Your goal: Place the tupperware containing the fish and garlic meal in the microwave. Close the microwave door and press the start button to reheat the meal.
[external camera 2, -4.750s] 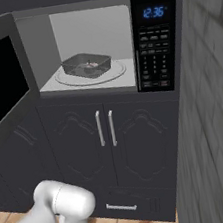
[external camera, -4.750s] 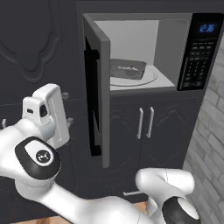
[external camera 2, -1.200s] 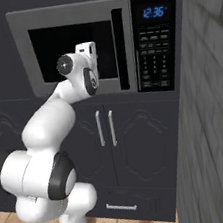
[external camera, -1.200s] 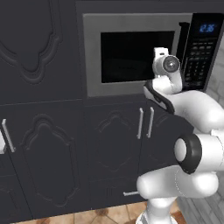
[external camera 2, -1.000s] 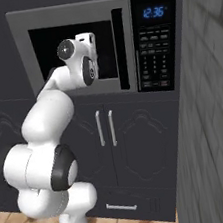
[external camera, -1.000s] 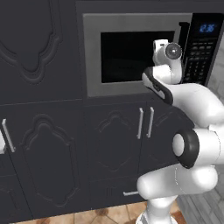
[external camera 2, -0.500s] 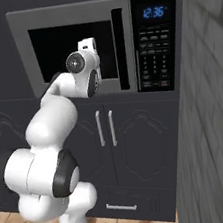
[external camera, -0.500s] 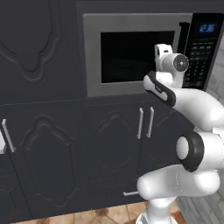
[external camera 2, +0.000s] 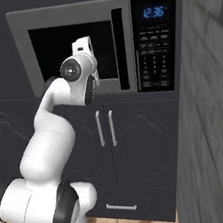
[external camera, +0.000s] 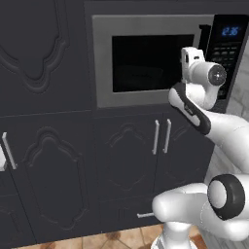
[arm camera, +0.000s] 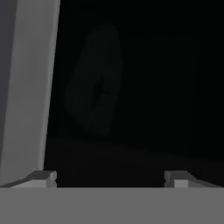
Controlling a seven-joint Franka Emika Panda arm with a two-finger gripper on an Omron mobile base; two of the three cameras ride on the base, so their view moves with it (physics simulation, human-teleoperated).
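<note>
Change: a moment ago the gripper's fingers stood closer together in front of the door; now they are spread wide. Some seconds back the door hung open with the tupperware on the turntable; now the door is flat against the oven.
Cabinets (external camera: 48,160): dark panelled doors fill the wall below and to the left of the oven, with two pale vertical handles (external camera: 161,136) just under it.
Microwave (external camera 2: 96,47): built into the dark wall at chest height, silver-grey frame, so the arm has to reach up and forward to work on it.
Microwave door (external camera: 146,61): shut, its dark window facing the room and its black vertical handle on the right edge beside the panel.
Arm: white, bent up from the base, hand raised in front of the right part of the door, which suits a push that has just seated it.
Control panel (external camera 2: 158,43): black strip right of the door, blue digits lit at the top, rows of buttons below; the start button is too small to pick out.
Gripper (arm camera: 109,177): pointed straight at the window, fingers (arm camera: 41,177) set wide apart, holding nothing.
Tupperware (arm camera: 94,94): a faint pale shape behind the dark glass in the hand view is probably it, inside the oven; the meal itself cannot be made out.
Stage: I judge loading and closing done; pressing start remains, so the hand must shift right to the panel.
</note>
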